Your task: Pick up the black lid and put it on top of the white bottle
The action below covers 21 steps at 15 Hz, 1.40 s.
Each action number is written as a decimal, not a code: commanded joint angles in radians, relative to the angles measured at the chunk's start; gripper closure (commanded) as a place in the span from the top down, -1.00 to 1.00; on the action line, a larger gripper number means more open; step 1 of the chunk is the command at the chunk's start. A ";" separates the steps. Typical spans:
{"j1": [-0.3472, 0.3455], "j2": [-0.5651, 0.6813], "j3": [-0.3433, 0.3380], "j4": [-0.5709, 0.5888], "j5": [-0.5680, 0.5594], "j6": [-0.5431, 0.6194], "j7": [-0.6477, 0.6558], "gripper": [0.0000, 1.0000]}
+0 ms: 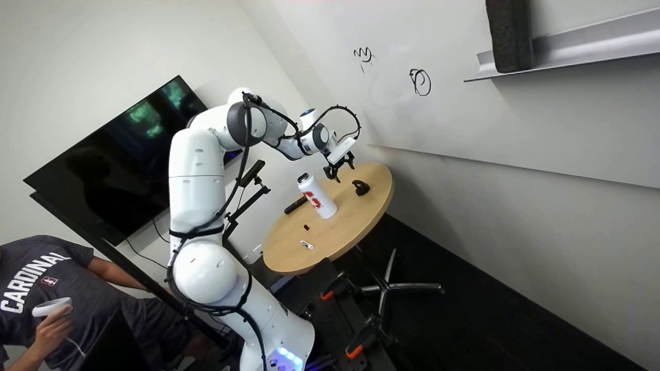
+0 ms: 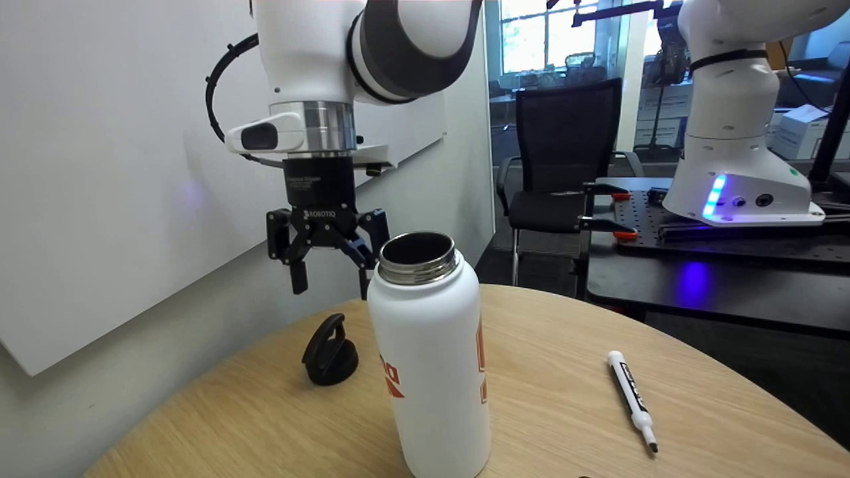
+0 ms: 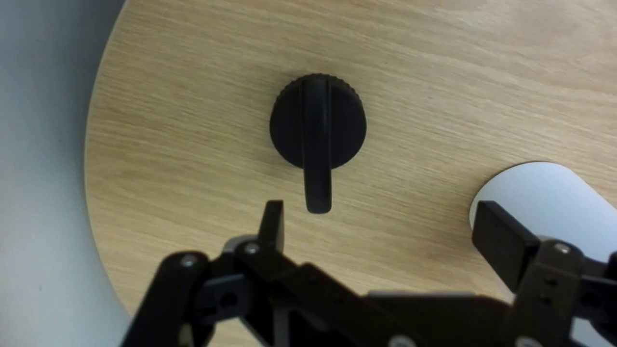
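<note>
Wrist view: left of the tall white cylindrical bottle [image 3: 544, 195], the round black loop-handled lid [image 3: 318, 130] rests on the circular wooden tabletop [image 3: 193, 86]. I hold my jointed black gripper [image 3: 380, 207] near the bottle, jaws spread wide; whether I hang level with its uncovered metal neck [image 2: 417, 273] I can't quite judge. A slim white marker [image 2: 631, 395] lies right of the bottle in an exterior view.

Wrist view faces down; all share tabletop [image 3: 414, 111].

Room above lid [image 3: 317, 132], bottle [image 2: 431, 362] near
</note>
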 commanded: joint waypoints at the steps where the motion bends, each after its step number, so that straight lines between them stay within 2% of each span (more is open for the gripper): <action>1: 0.013 0.061 -0.025 0.042 -0.014 0.028 -0.002 1.00; 4: 0.023 0.112 -0.049 0.085 -0.035 0.050 0.003 1.00; 10: 0.021 0.208 -0.042 0.195 -0.038 0.010 -0.044 1.00; 11: 0.024 0.218 -0.044 0.209 -0.041 0.007 -0.048 0.50; 12: 0.028 0.226 -0.047 0.219 -0.043 0.006 -0.052 0.47; 21: 0.048 0.247 -0.049 0.263 -0.043 -0.017 -0.036 -0.90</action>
